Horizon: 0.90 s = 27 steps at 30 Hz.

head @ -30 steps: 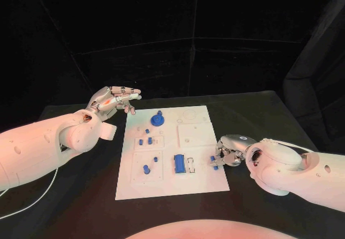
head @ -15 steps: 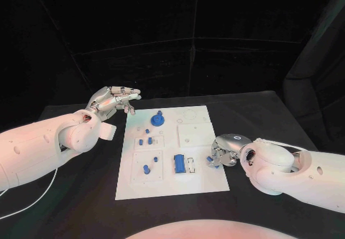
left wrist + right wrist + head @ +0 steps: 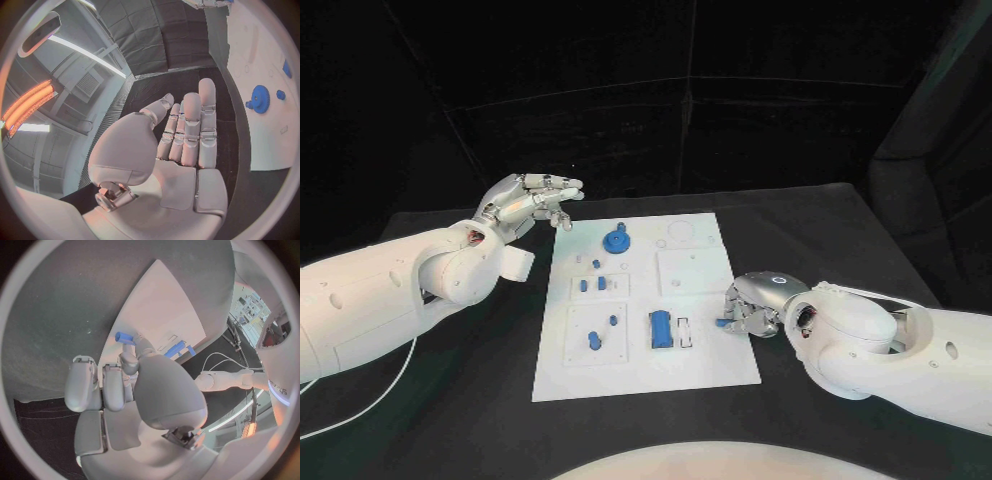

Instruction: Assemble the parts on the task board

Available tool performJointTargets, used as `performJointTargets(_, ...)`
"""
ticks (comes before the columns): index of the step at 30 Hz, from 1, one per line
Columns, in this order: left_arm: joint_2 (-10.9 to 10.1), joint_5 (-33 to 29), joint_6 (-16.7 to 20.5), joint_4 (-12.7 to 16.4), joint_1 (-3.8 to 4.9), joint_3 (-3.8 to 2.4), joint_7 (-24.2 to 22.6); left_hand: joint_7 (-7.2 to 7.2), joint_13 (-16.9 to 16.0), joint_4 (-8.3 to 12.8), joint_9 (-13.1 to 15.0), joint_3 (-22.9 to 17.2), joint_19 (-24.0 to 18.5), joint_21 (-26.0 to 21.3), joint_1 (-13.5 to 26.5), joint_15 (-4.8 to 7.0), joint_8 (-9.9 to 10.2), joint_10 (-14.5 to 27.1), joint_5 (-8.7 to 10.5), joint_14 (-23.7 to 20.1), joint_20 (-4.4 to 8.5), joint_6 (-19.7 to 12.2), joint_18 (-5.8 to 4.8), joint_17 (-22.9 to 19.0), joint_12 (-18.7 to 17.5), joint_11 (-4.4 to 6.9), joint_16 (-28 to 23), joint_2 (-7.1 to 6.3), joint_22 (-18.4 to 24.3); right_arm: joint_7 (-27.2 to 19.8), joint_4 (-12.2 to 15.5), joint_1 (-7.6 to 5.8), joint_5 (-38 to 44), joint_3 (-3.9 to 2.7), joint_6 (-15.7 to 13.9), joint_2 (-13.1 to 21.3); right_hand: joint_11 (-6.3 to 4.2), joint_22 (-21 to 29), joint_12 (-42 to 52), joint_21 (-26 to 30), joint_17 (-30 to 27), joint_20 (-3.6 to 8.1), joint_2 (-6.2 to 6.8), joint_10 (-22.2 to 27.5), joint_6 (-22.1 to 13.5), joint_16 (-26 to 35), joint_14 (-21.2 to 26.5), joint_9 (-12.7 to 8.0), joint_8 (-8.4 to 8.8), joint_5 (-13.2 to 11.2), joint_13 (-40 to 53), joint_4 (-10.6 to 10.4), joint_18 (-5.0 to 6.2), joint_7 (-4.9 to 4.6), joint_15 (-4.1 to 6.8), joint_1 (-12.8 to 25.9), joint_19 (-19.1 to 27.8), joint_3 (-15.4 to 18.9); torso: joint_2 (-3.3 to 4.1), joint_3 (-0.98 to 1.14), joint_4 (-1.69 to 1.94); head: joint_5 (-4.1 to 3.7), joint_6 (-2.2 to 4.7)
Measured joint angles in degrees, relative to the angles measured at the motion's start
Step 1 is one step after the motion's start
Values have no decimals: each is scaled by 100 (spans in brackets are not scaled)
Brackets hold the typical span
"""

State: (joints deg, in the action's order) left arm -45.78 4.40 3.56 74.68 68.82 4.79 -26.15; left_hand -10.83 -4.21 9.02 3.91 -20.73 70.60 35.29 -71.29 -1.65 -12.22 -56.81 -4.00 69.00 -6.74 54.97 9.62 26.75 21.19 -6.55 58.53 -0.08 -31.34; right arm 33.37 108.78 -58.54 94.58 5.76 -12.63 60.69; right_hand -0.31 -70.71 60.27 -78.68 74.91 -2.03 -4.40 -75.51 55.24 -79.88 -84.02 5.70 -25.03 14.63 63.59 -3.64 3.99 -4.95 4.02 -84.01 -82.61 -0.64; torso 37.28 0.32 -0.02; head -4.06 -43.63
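The white task board (image 3: 708,360) lies in the middle of the table. On it are a blue gear (image 3: 616,240), a blue block (image 3: 659,328) and several small blue pegs (image 3: 593,341). My right hand (image 3: 756,305) sits at the board's right edge and pinches a small blue part (image 3: 727,322) at its fingertips. The right wrist view shows that part (image 3: 125,337) over the board (image 3: 169,305), with the blue block (image 3: 176,348) beyond. My left hand (image 3: 531,200) hovers off the board's far left corner, fingers extended and holding nothing. Its palm (image 3: 181,150) faces the gear (image 3: 258,96).
The black table (image 3: 819,230) surrounds the board, with dark curtains behind it. Two white inset plates (image 3: 689,270) on the board have bare sockets. My left forearm (image 3: 387,300) crosses the table's left side.
My right hand has stayed over the board's right edge, still holding the small blue part. The left hand has stayed where it was.
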Motion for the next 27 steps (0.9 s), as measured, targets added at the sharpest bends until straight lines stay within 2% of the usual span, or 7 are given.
performJointTargets(3,3,0,-1,-4,0,0,0,0,0,0,0,0,0,0,0,0,0,0,0,0,0,0,0,0,0,0,0,0,0,-1,76,9,-335,12,-145,73,0,30,-39,31,0,0,3,0,14,15,0,-17,110,-80,-11,-102,0,-11,0,3,0,-372,0,-2,0,-7,8)
performJointTargets(6,7,0,-3,-5,0,0,0,0,0,0,0,0,0,0,0,0,0,0,0,0,0,0,0,0,0,0,0,0,0,-36,147,24,-689,29,-294,99,0,45,-61,32,0,0,173,0,38,35,-3,-18,143,-130,-23,-190,0,-34,1,177,0,-599,1,-3,1,4,12)
performJointTargets(11,10,0,-9,-6,0,0,2,0,0,0,0,0,0,0,0,16,0,21,0,-16,0,0,0,0,17,-21,0,0,3,-167,235,36,-1227,36,-599,113,2,39,-36,32,0,0,352,-4,70,35,-12,14,198,-130,23,-247,1,-39,11,433,0,-813,6,-3,1,18,14)
performJointTargets(17,10,0,-18,-6,-1,0,5,0,0,0,0,0,0,0,0,21,0,21,0,-21,0,0,0,0,23,-21,0,0,6,-316,265,33,-1560,33,-886,98,23,7,2,32,-1,0,517,-27,191,35,-12,43,220,-123,67,-314,0,19,11,598,0,-958,7,-3,1,23,-1)
performJointTargets(21,13,0,-23,-6,-1,1,8,-2,7,-12,0,11,0,0,0,21,0,21,0,-21,0,-3,0,-6,23,-21,0,0,5,-390,251,33,-1695,33,-995,13,-1,-60,81,14,-1,0,596,-108,262,4,-12,49,226,49,133,-372,0,39,11,783,0,-1017,7,-3,1,25,-7)
performJointTargets(23,17,0,-29,-5,-1,2,10,-20,7,-17,0,17,0,0,0,21,0,21,0,-21,0,-21,0,-6,23,-21,0,0,5,-413,225,33,-1751,33,-1037,-49,20,-82,98,-4,-1,0,647,-127,320,0,-12,64,226,143,156,-380,0,58,11,860,0,-1023,7,-4,1,22,-7)
performJointTargets(27,24,0,-38,-6,-1,2,14,-20,6,-17,0,17,0,0,0,21,0,42,0,-21,0,-21,0,-6,23,0,22,0,5,-423,169,33,-1828,33,-1098,-151,-11,-161,195,-49,-1,11,714,-200,386,-49,-12,131,226,432,228,-499,0,76,11,1051,-54,-953,7,-5,2,27,-4)
